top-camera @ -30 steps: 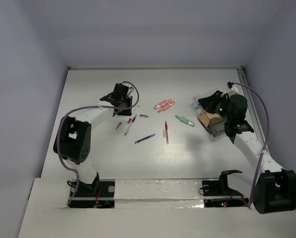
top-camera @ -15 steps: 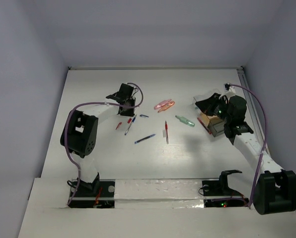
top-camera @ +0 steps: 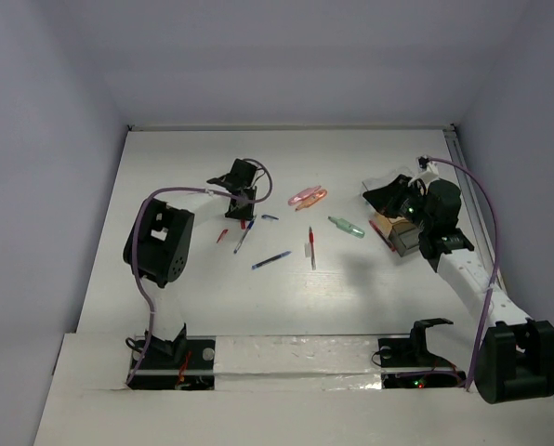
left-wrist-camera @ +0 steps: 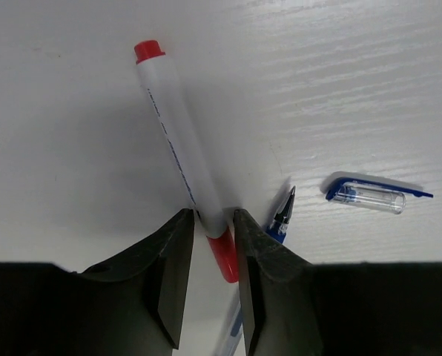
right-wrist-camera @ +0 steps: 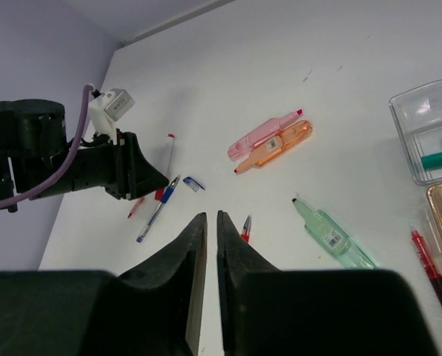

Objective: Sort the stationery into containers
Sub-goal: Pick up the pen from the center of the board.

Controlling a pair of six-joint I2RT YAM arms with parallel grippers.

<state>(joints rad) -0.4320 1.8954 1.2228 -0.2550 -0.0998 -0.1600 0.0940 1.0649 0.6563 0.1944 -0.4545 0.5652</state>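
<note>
**A:** Left pincer is open around the red-tipped white pen, near one end, low over the worktop. That's well apart from the containers.

**B:** Right pincer hovers beside those boxes, fingers nearly together and empty. It's likely keeping the delivery lane free.

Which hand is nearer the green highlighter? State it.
Right. The right hand hovers just right of the green highlighter; the left hand is far left, open around a white pen.
</note>
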